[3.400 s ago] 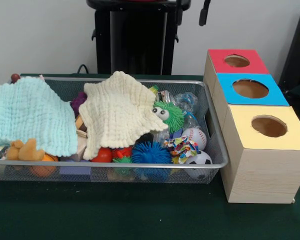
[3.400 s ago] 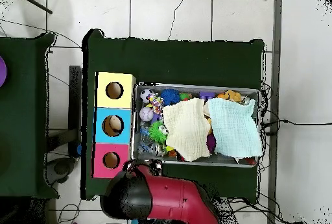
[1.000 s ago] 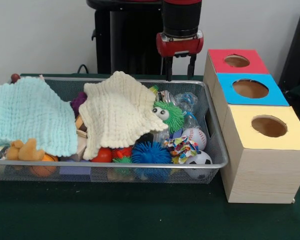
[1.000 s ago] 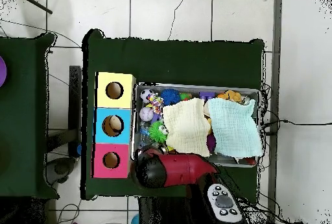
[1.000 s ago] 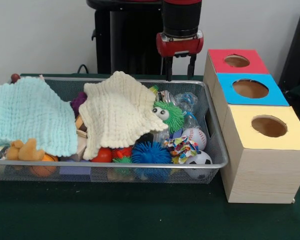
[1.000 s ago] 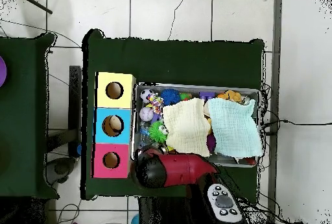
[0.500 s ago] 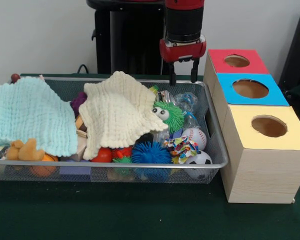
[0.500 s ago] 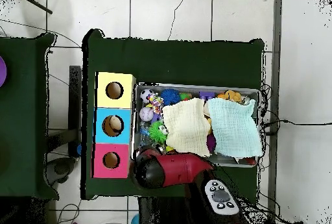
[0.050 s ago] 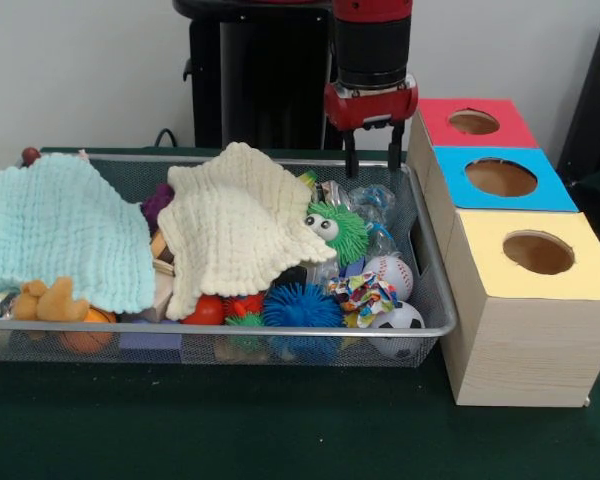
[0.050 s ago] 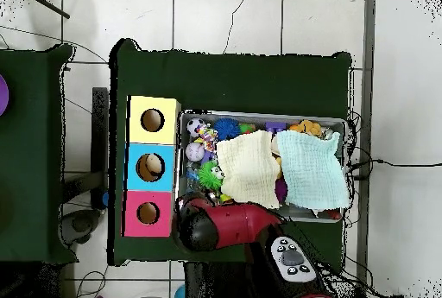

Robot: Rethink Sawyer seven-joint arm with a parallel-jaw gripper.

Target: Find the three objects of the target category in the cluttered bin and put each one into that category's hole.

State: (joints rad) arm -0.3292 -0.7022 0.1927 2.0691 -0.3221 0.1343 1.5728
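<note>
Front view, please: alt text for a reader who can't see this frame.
A red and black gripper, open and empty, hangs over the far right corner of a wire mesh bin crammed with toys. A cream cloth and a pale blue cloth cover much of the clutter. Right of the bin stand three wooden boxes with holes, topped red, blue and yellow.

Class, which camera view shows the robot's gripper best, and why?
The front view: the gripper hangs open above the bin's far right corner, both fingers visible. In the overhead view the red arm covers it, so it cannot be seen.
</note>
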